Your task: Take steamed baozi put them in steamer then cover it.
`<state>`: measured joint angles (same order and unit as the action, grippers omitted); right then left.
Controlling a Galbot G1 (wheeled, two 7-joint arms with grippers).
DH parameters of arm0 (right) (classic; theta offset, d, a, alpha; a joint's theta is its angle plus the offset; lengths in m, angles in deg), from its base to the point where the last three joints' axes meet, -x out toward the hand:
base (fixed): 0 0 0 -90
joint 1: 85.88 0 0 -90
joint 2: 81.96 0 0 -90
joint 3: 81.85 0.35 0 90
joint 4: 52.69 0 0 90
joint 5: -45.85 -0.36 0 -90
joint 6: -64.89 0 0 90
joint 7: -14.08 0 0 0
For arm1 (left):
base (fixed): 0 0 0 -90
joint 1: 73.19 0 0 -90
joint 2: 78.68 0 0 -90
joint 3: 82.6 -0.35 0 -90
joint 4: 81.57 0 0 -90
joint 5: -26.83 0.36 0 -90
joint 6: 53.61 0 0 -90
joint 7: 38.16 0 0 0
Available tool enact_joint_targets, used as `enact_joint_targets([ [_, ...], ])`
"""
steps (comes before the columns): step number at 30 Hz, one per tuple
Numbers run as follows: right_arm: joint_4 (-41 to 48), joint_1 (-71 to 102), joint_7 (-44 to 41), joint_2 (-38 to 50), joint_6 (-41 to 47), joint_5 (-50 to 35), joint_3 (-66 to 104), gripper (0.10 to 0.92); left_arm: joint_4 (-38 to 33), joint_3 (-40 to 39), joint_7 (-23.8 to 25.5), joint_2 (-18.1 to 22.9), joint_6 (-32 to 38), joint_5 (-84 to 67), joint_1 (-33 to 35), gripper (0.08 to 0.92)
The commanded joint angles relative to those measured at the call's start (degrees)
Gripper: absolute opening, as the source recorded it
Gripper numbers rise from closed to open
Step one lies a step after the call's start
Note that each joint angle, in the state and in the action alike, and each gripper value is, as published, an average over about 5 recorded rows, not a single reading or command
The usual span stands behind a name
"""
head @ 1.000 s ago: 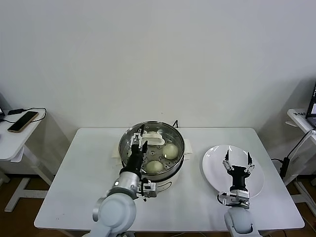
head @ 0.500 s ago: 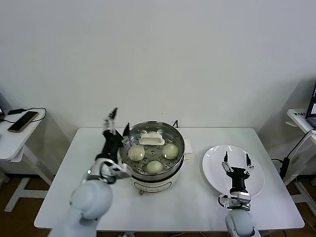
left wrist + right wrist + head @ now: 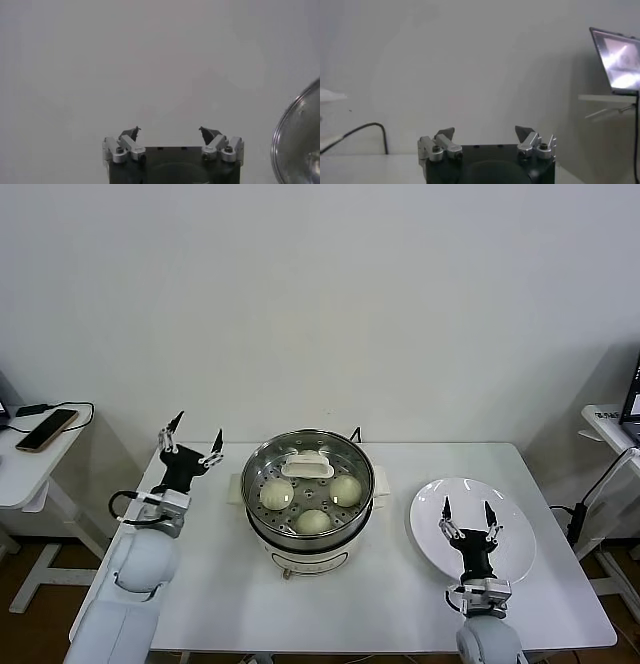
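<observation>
Only three baozi [image 3: 312, 521] visible | cover [image 3: 308, 465] on steamer [image 3: 262, 529]

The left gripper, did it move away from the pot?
Yes. The left gripper was over the steamer a second ago; now it is off to the steamer's left, raised, open and empty.

Left pincer [image 3: 170, 132], black body, silver knuckles, dark fingertips [image 3: 131, 133] spread wide, nothing between them. Plain pale wall behind. Curved shiny metal-rimmed steamer edge [image 3: 296, 137] at frame side.
</observation>
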<state>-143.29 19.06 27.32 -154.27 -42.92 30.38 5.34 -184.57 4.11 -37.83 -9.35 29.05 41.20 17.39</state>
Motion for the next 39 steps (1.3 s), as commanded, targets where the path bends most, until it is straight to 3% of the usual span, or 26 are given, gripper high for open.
enact_joint_targets([
  [1, -2.37, 2.11, -2.96, 0.48, 1.42, -5.29, -0.39, 0.823, 11.30, 5.41, 1.36, 0.75, 9.86, -17.29, 3.21, 0.823],
  [14, -2.74, 3.73, -3.29, 1.11, 1.94, -5.24, 0.06, 0.823, 9.57, 5.45, 2.34, 2.83, 12.26, -17.23, 10.40, 0.823],
  [39, -2.49, 3.76, -3.38, 0.29, 2.12, -3.96, 0.10, 0.823, 8.17, 5.68, 2.09, 3.12, 13.21, -17.13, 11.99, 0.823],
])
